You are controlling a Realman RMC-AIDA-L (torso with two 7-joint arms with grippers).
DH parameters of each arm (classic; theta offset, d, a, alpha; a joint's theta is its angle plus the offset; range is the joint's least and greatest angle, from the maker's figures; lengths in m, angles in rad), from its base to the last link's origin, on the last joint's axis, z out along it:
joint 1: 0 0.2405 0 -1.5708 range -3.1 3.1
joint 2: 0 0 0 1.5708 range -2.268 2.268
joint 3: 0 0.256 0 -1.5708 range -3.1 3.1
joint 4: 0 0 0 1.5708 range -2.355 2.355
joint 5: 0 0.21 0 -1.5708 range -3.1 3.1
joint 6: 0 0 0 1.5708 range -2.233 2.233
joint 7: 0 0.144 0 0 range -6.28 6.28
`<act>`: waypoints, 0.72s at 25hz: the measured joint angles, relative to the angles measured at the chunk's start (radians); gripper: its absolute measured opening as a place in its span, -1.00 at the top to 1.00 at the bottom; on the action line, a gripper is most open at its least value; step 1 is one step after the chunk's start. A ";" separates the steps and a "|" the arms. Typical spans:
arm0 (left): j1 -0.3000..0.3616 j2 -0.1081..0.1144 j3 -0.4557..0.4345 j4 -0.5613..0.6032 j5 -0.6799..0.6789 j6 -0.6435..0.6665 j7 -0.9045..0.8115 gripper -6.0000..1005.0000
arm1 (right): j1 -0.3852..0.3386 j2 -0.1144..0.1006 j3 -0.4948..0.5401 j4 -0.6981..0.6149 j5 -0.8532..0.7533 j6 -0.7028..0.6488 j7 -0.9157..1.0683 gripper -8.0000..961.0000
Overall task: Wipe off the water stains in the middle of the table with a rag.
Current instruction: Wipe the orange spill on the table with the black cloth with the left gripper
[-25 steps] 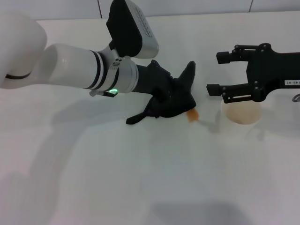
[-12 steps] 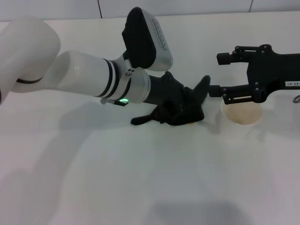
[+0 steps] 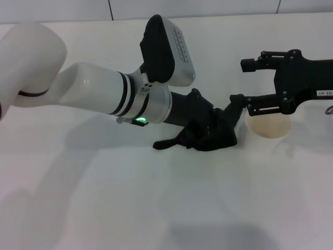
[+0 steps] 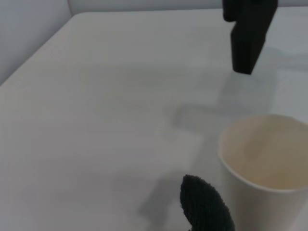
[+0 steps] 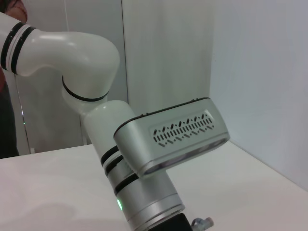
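The dark rag (image 3: 210, 136) lies pressed on the white table (image 3: 156, 198) near its middle, a thin strip trailing off toward my left. My left gripper (image 3: 214, 127) is shut on the rag and bears down on it, its black fingers mostly buried in the cloth. The rag's pointed corner (image 4: 204, 207) shows in the left wrist view, right beside the cup. The water stains are hidden under the rag. My right gripper (image 3: 244, 82) hangs open above the table just past the rag, holding nothing.
A whitish cup (image 3: 268, 125) with an orange tint inside stands upright just right of the rag, partly under the right gripper; it also shows at the lower right of the left wrist view (image 4: 264, 163). The left arm's wrist housing (image 5: 171, 134) shows in the middle of the right wrist view.
My left arm has slid right and toward the near edge, dragging the rag over the water stains, which no longer show. The rag now lies close to the cup. The right arm has not moved.
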 joint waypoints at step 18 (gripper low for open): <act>0.025 0.017 -0.074 -0.010 0.021 -0.146 0.001 0.82 | -0.001 0.000 -0.005 0.000 0.002 0.000 0.004 -0.71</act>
